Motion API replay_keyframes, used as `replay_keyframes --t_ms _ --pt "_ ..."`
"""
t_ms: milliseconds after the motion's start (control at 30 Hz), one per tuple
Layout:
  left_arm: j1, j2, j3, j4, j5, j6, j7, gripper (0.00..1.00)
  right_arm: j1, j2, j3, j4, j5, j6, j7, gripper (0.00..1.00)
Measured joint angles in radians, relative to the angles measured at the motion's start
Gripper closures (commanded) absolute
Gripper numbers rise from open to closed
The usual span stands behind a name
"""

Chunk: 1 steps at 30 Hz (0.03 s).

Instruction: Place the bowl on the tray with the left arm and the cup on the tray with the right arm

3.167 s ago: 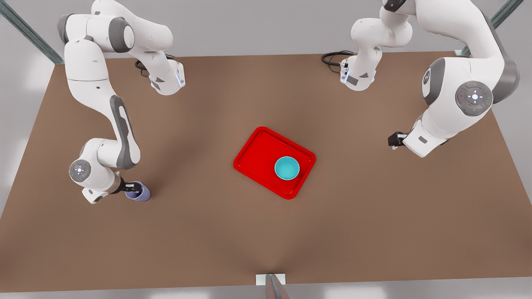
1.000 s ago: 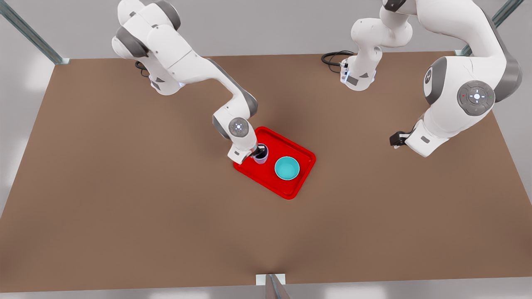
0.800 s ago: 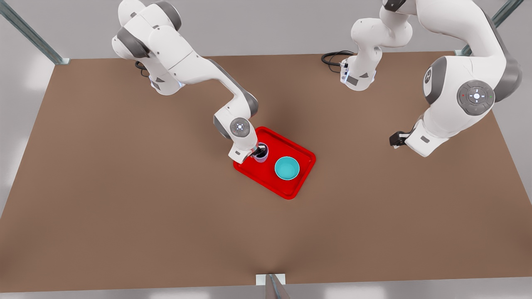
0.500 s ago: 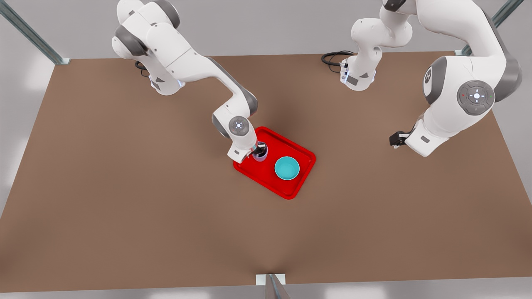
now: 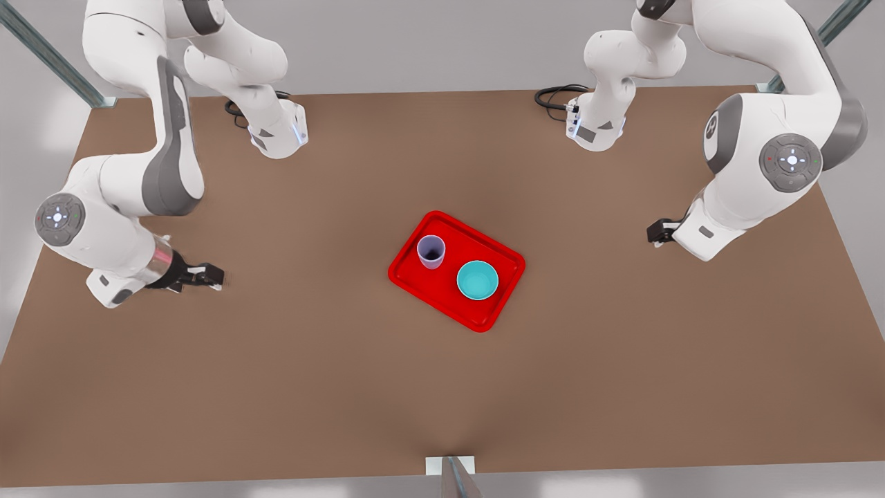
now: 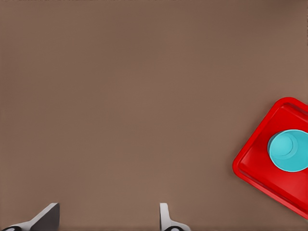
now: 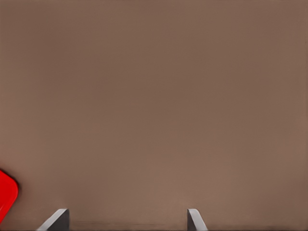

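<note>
In the front view, my right end effector (image 5: 209, 277) hangs high over the table (image 5: 276, 387) at the front view's left, holding nothing. The red tray (image 5: 442, 292) lies well apart from it, with bare brown surface between. The lavender cup (image 5: 431, 250) stands upright on the tray end nearer that end effector, and the teal bowl (image 5: 477, 280) sits just beside it. My left end effector (image 5: 657, 232) waits well off the tray's far side.

In the left wrist view, my left end effector (image 6: 108, 208) is spread wide and empty. The tray (image 6: 255, 163) with the bowl (image 6: 288, 150) lies off to one side, beyond open table (image 6: 120, 96).

In the right wrist view, my right end effector (image 7: 126, 211) gapes wide and empty. One rounded tray corner (image 7: 6, 195) lies outside one finger, with bare table (image 7: 144, 96) ahead.
</note>
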<state>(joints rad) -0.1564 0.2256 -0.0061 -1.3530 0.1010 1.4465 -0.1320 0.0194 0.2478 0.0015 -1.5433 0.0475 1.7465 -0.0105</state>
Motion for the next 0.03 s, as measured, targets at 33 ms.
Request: replay_keyframes --t_ms 33 --pt "0.000 0.000 0.000 0.000 0.000 0.000 -0.001 0.00 -0.001 0.015 0.000 0.000 -0.003 0.011 -0.017 0.00"
